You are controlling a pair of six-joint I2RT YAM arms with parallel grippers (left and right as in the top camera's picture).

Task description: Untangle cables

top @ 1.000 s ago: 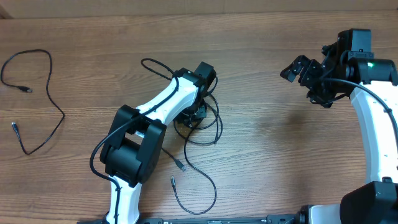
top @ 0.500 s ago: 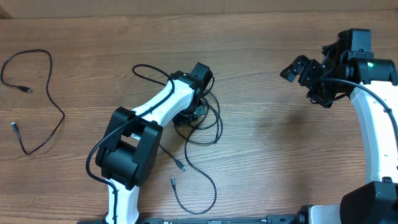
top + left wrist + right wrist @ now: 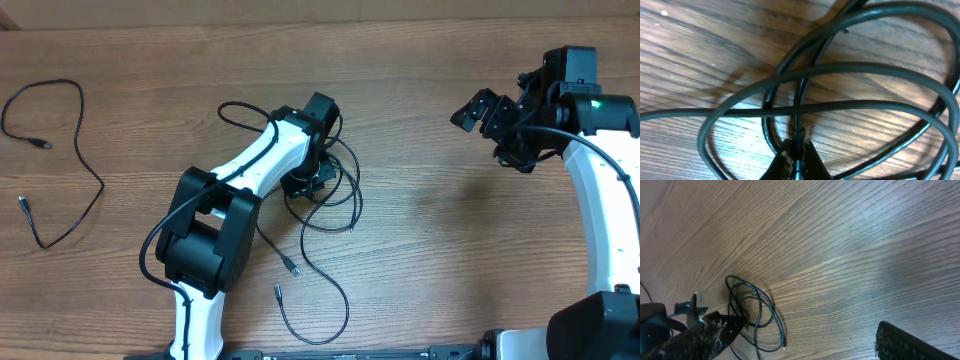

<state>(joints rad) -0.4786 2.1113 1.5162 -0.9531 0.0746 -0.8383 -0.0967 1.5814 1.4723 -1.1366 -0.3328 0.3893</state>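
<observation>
The cables (image 3: 840, 67) and the loose cable (image 3: 100, 185) at nine o'clock are coloured black; the counter (image 3: 440, 260) is patterned with brown wood grain; the left arm (image 3: 262, 160) and right arm (image 3: 605, 210) are coloured white and black.

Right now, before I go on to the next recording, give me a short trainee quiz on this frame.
1. True or false: the left gripper is shut on a strand of the tangled cables.
2. Where does the lone cable lie? A far left of the table; B at its near edge; C far right.
3. Which gripper is open and empty?
Key: 1 true; 2 A; 3 the right gripper.
</observation>
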